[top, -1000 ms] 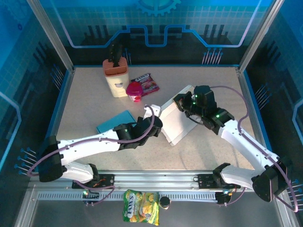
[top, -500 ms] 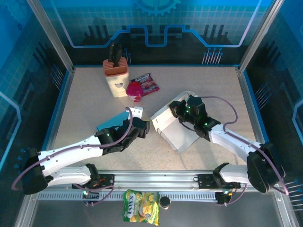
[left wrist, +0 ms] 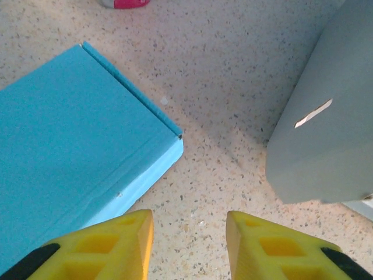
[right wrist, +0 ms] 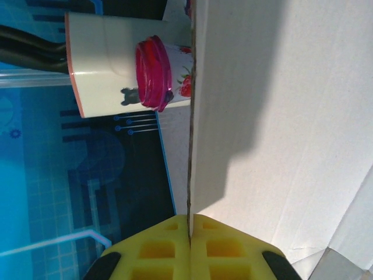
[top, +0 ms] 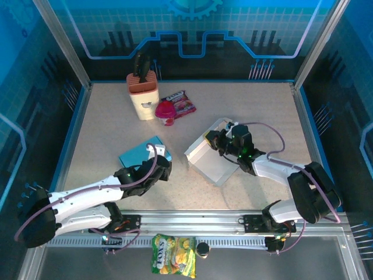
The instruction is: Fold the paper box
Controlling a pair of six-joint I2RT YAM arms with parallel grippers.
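Speckled table [top: 262, 111], blue walls [top: 29, 76] | left pincer [left wrist: 189, 230] parted, empty | right pincer [right wrist: 189, 242] clamped on paper box [right wrist: 280, 116]

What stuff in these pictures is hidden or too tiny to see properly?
- Left wrist view: the blue box runs off the left edge; the paper box runs off the right.
- Right wrist view: the paper box's panel covers part of the pink-lidded cup.
- Top view: the snack packet is too small to read.
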